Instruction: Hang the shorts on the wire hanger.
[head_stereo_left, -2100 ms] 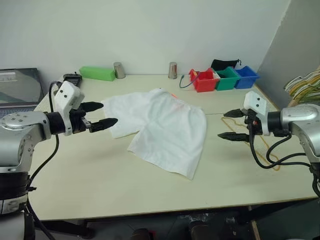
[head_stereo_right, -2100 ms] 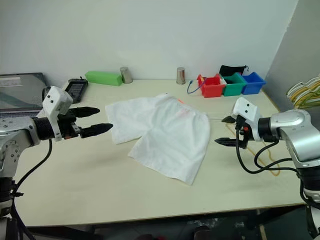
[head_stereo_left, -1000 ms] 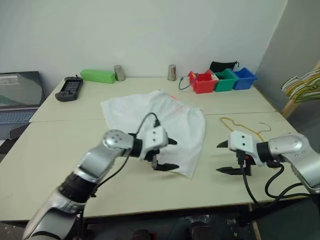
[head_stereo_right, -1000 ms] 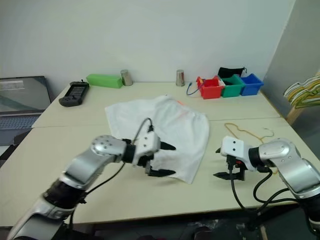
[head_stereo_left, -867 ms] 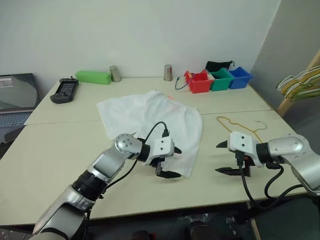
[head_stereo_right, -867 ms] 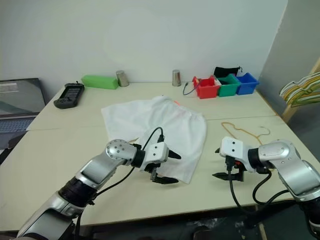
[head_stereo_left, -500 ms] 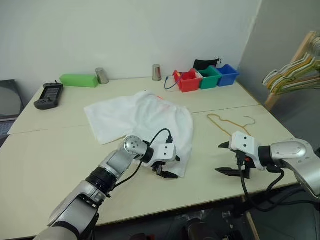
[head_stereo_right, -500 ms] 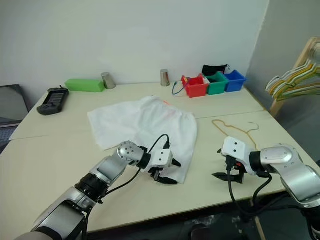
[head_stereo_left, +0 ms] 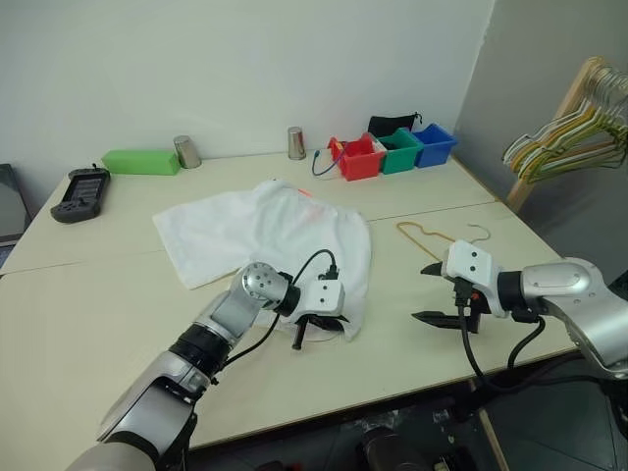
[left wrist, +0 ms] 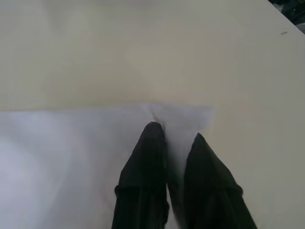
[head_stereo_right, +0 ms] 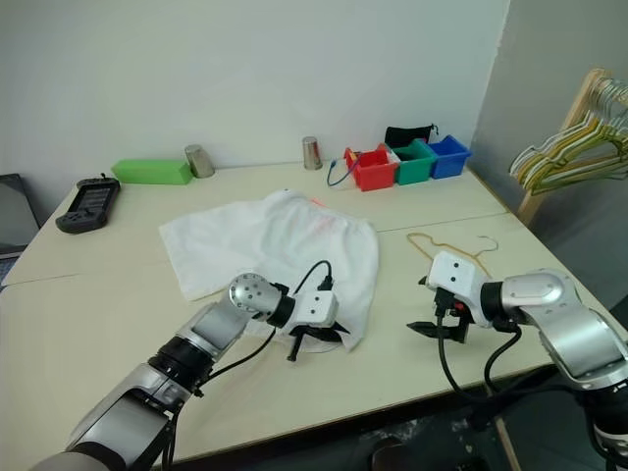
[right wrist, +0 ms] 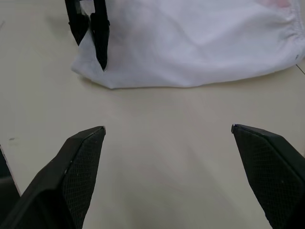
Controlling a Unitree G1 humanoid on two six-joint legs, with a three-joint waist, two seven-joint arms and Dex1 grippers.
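Lying flat mid-table, the shorts (head_stereo_left: 265,235) have just been pinched at the near leg hem by the left gripper (head_stereo_left: 302,335), whose fingers were spread a moment ago. It probably has the fabric, so lifting can follow. The right gripper (head_stereo_left: 428,292) hovers spread beside the wire hanger (head_stereo_left: 432,238).

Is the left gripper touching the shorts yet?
Touching. In the left wrist view the left gripper is shut on the shorts' hem corner, fabric pinched between its fingers.

Bright, even, diffuse light from overhead; no glare; the pale desk (head_stereo_left: 88,294) carries only soft, faint shadows, the darkest just under the left pincer (head_stereo_left: 297,343); in the left wrist view its near fingers (left wrist: 143,181) are blurred, out of focus.
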